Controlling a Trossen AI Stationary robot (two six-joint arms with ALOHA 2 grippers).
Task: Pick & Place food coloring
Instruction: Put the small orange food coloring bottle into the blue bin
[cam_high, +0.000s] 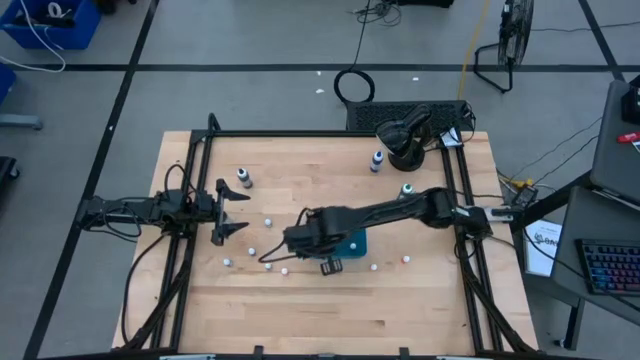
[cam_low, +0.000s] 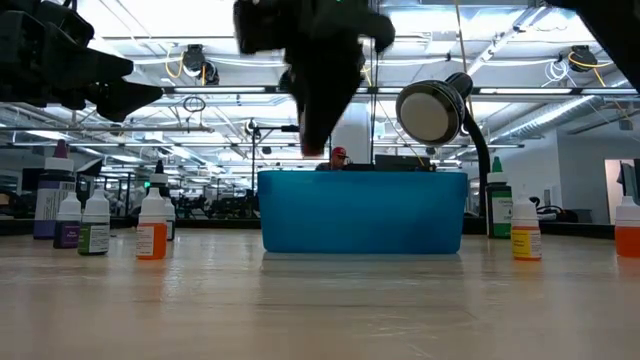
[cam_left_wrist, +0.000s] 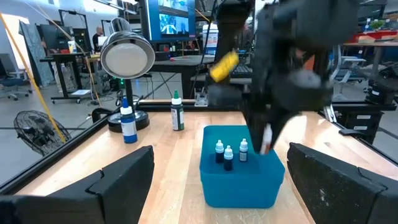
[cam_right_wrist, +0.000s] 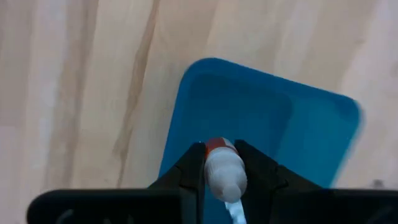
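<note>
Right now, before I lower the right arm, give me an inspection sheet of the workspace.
Surface: wooden table, level, no spills seen.
Job's things: blue tray holds three bottles; loose dropper bottles stand scattered around it.
Clutter: black round lamp at the table's far edge.
End effectors: right end effector shut on a red-banded bottle above the tray; left end effector open, waiting at the left side.
Cables: coiled cable on the floor beyond the table.
Surroundings: floor fan, keyboard, a person behind the tray.
</note>
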